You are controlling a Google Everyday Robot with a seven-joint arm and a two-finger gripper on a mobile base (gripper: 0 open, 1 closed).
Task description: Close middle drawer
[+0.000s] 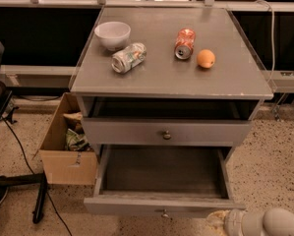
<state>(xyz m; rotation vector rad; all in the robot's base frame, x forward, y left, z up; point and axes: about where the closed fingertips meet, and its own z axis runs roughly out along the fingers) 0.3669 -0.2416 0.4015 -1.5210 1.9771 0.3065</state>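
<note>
The middle drawer (161, 173) is pulled far out of the grey cabinet, and its wide, shallow dark tray is empty. Its low front (136, 206) carries a small round knob (163, 213) near the bottom edge of the view. My gripper (219, 221) is at the bottom right, just in front of the drawer front's right end and at about its height. The white arm (269, 224) runs off to the right behind it. The uppermost drawer (166, 132), with its own knob, is shut above.
On the cabinet top (171, 80) are a white bowl (112, 34), a crushed can (129, 57), a red can (185, 44) and an orange (205, 58). A cardboard box (68, 146) with rubbish stands on the floor to the left, with cables and a black stand beyond it.
</note>
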